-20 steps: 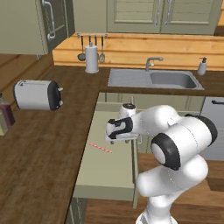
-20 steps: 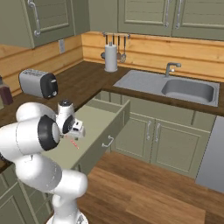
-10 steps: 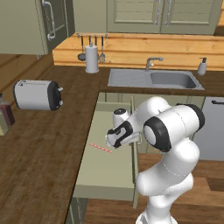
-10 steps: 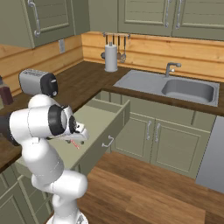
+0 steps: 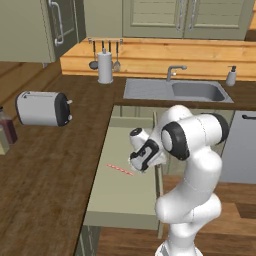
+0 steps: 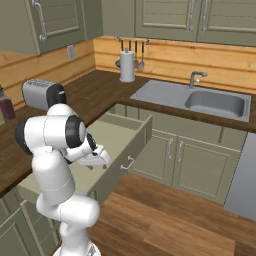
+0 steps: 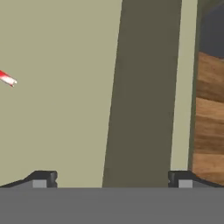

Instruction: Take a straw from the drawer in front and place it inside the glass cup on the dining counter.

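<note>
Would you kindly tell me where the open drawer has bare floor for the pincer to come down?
The drawer floor is bare toward its front edge and toward its back wall. The straw lies mid-floor, with the pincer crowding its right-wall end.

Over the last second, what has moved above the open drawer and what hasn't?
The arm has folded in and brought the gripper lower over the drawer, nearer the straw. Its fingers stand apart and hold nothing. The straw lies flat but has moved with the drawer, which has slid a little further open, and the toaster has not shifted.
</note>
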